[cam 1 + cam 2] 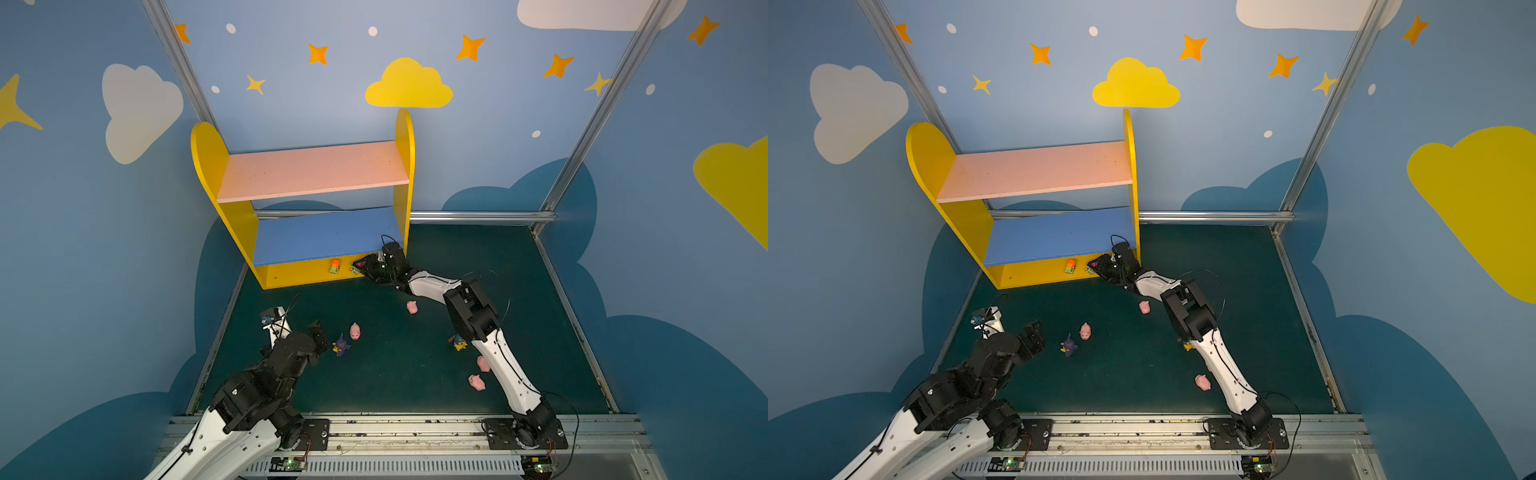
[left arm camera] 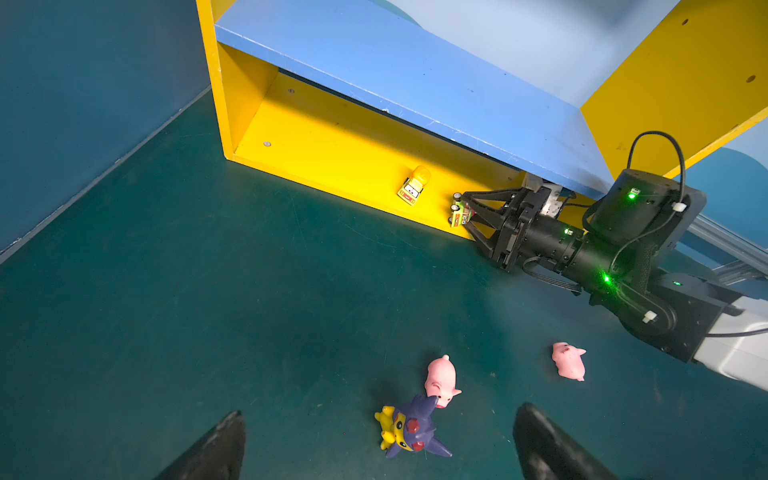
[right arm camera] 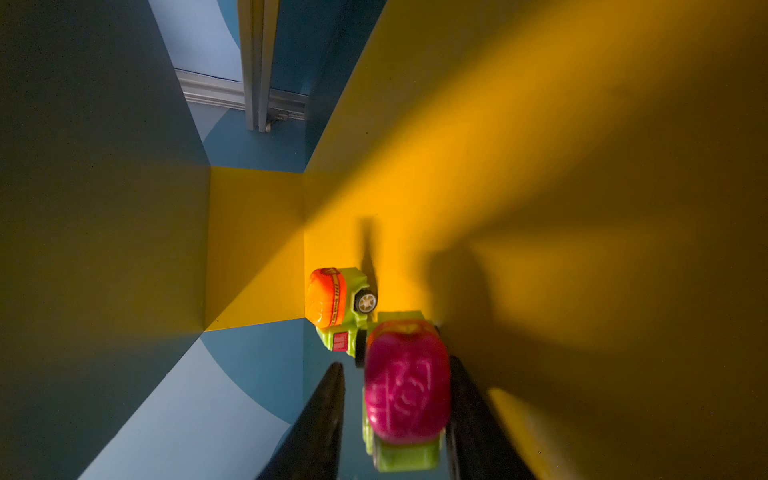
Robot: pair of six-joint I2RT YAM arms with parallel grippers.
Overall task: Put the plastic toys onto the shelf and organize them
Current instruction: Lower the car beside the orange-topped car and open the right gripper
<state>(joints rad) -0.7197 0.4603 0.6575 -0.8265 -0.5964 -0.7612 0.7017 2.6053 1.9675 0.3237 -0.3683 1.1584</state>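
Right hand point(image 3: 397, 362), released, leaves pink-topped yellow-green plastic car point(image 3: 407, 395) just beside orange-topped car point(image 3: 332, 299) on yellow shelf base point(image 3: 498, 187), presumably grouping like toys

A: Pink-topped car point(image 3: 407, 395) is recorded as blurred in the right wrist view. In both top views it is almost wholly covered by the right gripper point(image 1: 358, 268).

B: Noted. Blue-hooded figurine point(image 1: 459, 344) and one pig point(image 1: 483, 363) are partly covered by the right arm point(image 1: 505, 365).

A: Left gripper point(image 2: 381, 409): in the left wrist view only the jaw tips are seen, the rest being cut off at the picture's edge. Toy faces are too small to be read from above.
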